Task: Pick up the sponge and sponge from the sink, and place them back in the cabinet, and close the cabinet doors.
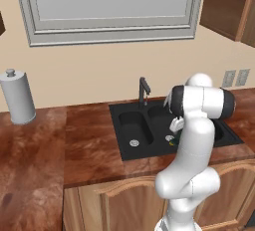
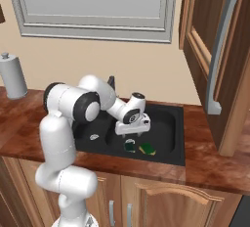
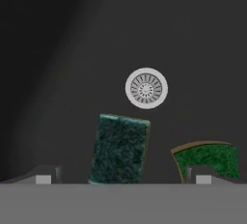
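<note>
Both sponges lie on the floor of the sink's [image 2: 178, 138] right basin, the darker sponge [image 3: 118, 149] beside the brighter sponge [image 3: 207, 158], near the drain [image 3: 146, 88]; the gripper [image 2: 131, 135] hovers above, fingers spread, holding nothing

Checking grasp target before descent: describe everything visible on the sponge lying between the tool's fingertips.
The sponge between the fingertips is a small flat rectangle with a dark green, rough-looking scrub top; its yellow layer is hardly visible here. It lies flat on the black floor of the sink, slightly rotated, just short of the round silver drain. The second sponge lies beside it, apart. The open tool hangs above it, fingertips either side, not touching. From the right base view it sits under the tool.
</note>
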Controlling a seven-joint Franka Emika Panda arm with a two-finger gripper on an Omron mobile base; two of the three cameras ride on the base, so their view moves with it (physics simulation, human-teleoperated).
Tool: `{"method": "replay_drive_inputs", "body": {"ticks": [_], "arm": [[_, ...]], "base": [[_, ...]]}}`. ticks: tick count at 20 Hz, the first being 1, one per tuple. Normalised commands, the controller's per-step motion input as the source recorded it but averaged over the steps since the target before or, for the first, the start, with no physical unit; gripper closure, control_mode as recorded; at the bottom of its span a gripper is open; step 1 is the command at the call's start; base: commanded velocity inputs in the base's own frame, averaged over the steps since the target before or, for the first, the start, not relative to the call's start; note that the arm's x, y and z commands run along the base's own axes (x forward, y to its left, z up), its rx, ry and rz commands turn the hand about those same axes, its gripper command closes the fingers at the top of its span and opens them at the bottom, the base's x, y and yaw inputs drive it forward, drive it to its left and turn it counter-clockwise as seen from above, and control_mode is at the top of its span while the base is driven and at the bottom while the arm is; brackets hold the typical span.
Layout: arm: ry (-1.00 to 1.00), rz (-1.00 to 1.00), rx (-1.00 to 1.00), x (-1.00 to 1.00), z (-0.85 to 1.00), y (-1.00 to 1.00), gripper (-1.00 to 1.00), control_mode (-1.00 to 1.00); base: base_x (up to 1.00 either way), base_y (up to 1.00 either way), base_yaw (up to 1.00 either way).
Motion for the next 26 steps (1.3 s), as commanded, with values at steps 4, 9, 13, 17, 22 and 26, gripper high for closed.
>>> {"method": "replay_drive_inputs", "body": {"ticks": [4, 9, 13, 17, 22, 26], "arm": [[0.03, -0.02, 0.0, -0.02, -0.14, 0.0, -1.0, -1.0], [0.0, -0.01, 0.0, -0.01, -0.15, 0.0, -1.0, -1.0], [0.01, 0.0, 0.0, 0.0, -0.19, 0.0, -1.0, -1.0], [0.01, 0.0, 0.0, -0.01, -0.16, 0.0, -1.0, -1.0], [0.0, 0.0, 0.0, -0.01, -0.12, 0.01, -1.0, -1.0], [0.01, -0.01, 0.0, 0.0, -0.11, 0.02, -1.0, -1.0]], "base": [[0.0, 0.0, 0.0], [0.0, 0.0, 0.0], [0.0, 0.0, 0.0], [0.0, 0.0, 0.0], [0.0, 0.0, 0.0], [0.0, 0.0, 0.0]]}}
